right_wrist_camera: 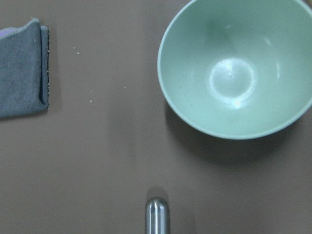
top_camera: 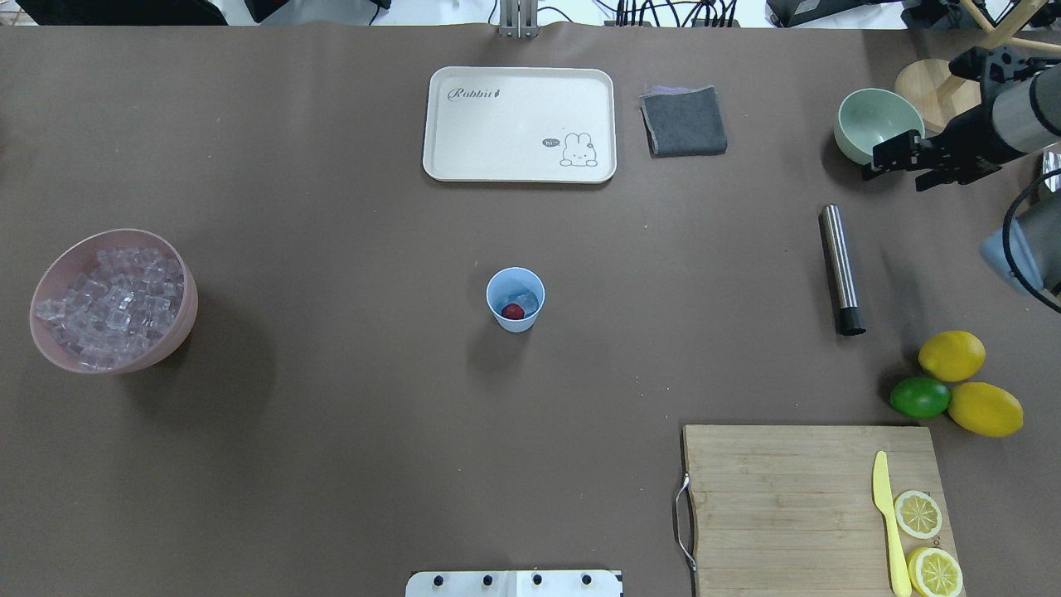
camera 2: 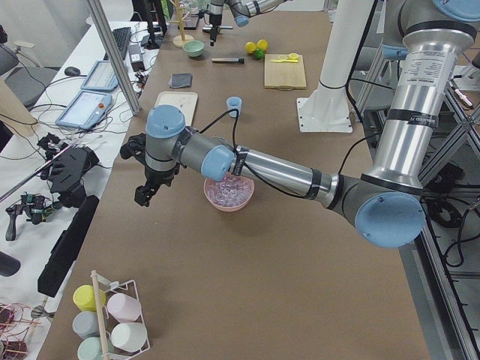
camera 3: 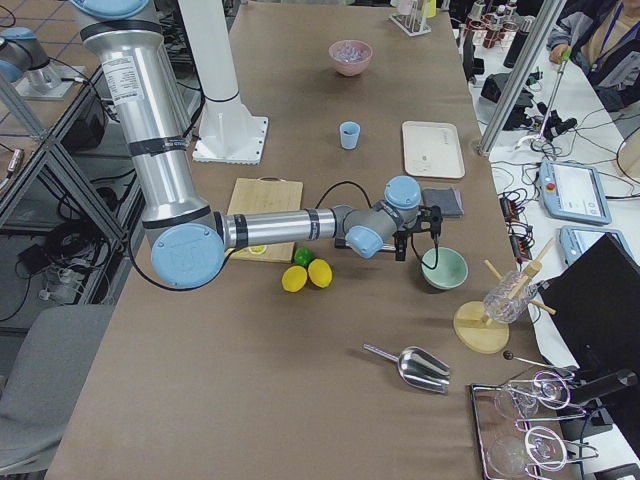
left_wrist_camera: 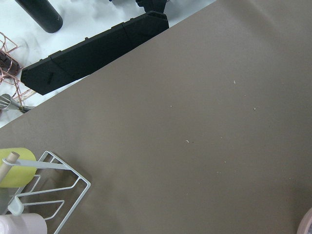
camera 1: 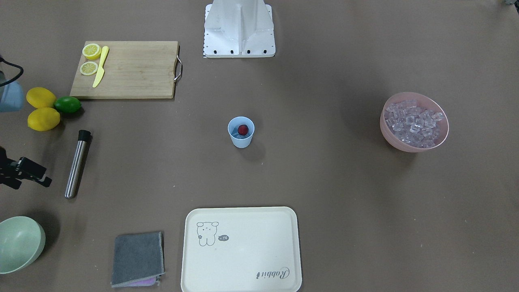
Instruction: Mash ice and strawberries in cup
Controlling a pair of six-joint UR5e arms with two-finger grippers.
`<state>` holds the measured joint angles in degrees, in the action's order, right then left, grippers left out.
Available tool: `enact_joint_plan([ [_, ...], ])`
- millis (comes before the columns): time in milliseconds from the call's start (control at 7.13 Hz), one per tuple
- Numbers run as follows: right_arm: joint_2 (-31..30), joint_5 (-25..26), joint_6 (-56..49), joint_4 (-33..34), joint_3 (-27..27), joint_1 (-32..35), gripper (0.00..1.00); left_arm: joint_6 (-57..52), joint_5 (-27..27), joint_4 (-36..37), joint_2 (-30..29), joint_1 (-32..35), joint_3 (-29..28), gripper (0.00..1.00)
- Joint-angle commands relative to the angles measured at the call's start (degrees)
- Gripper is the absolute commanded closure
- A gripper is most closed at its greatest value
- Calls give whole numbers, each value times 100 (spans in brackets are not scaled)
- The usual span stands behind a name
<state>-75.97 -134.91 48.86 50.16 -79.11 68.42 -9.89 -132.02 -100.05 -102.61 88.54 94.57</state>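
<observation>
The light-blue cup [camera 1: 241, 138] [top_camera: 515, 319] stands upright mid-table with a red strawberry [camera 1: 243, 129] [top_camera: 513, 311] inside; a pale cube seems to lie beside the berry. Ice [camera 1: 412, 121] [top_camera: 112, 294] fills a pink bowl [camera 1: 405, 144] [top_camera: 178, 332] far toward my left side. A steel muddler [camera 1: 77, 166] [top_camera: 840, 265] with a black cap lies flat on my right side. My right gripper [camera 1: 25, 174] [top_camera: 895, 164] hovers open and holds nothing, between the muddler's steel end [right_wrist_camera: 157, 214] and the green bowl. My left gripper [camera 2: 142, 196] hangs past the pink bowl, open.
A pale green bowl [camera 1: 18, 243] [right_wrist_camera: 236, 68], folded grey cloth [camera 1: 138, 258] and cream tray [camera 1: 241, 249] line the far edge. Whole lemons [camera 1: 42, 108], a lime, and a cutting board [camera 1: 129, 71] with lemon halves and a yellow knife sit near my right. A wire cup rack [left_wrist_camera: 48, 190] stands at the left end.
</observation>
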Motion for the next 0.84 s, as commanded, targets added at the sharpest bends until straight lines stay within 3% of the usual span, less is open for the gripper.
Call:
enact_joint_plan([
  [0, -215, -484, -951, 500, -147, 846, 0, -4, -17, 370, -153, -3, 1, 3],
  [140, -321, -493, -1766, 1060, -314, 1232, 0, -5, -8, 572, -258, -3, 0, 3],
  [421, -383, -336, -3122, 2936, -1014, 1735, 1, 4, -17, 837, -364, 6, 0, 3],
  [701, -384, 775, -4195, 4740, -1666, 1833, 0, 204, -8, 978, -443, 172, 9, 3],
])
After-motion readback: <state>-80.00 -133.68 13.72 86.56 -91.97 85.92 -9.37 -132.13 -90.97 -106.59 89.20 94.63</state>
